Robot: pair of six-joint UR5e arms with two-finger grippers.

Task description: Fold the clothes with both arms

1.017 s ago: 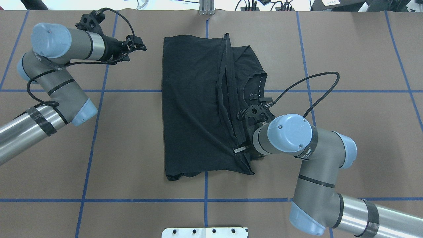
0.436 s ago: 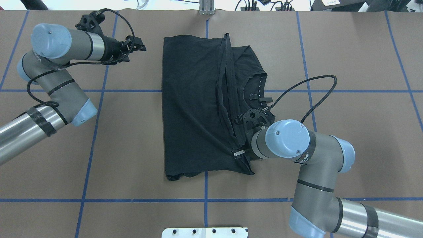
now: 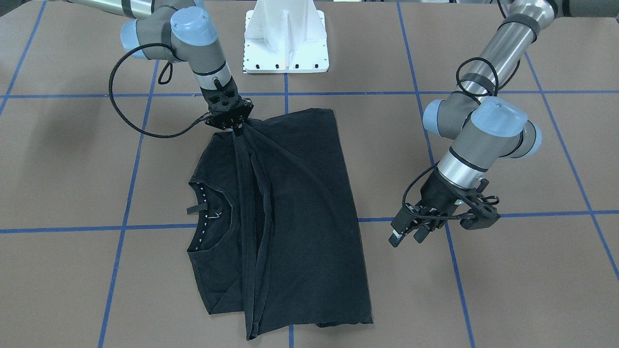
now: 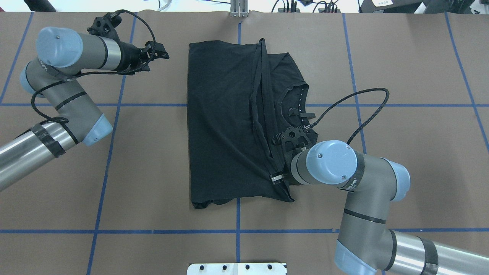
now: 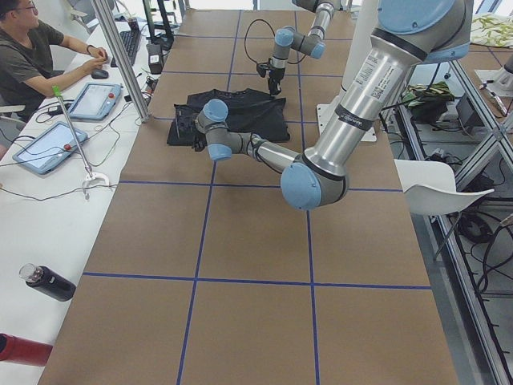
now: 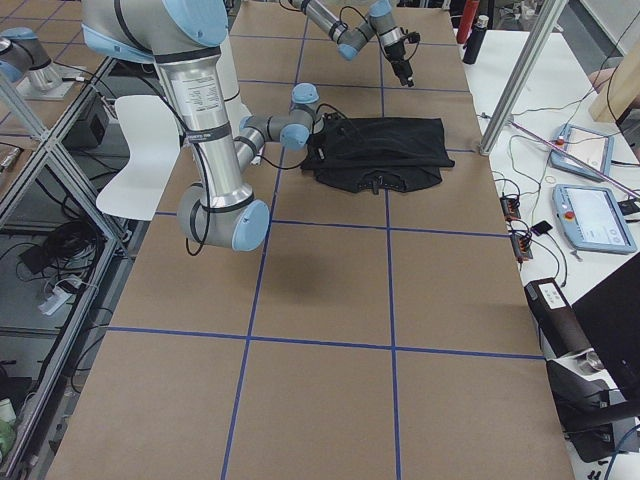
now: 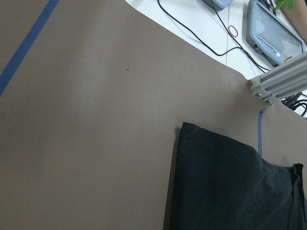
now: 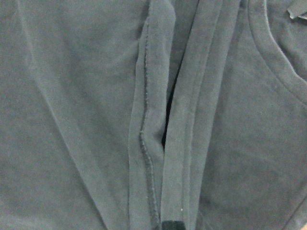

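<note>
Overhead exterior shot: the soft black cotton T-shirt [image 4: 221, 126] lies mid-worktop [image 4: 412, 57], folded into a rough rectangle on the matte brown surface. The right claw [image 4: 277, 178] is pinched onto a fabric edge, pulling long taut ridges. The left claw [image 4: 162, 53] hangs beside the shirt, fingers apart. Versus a second ago, the right claw has slid slightly toward the robot and the left hasn't budged.
</note>
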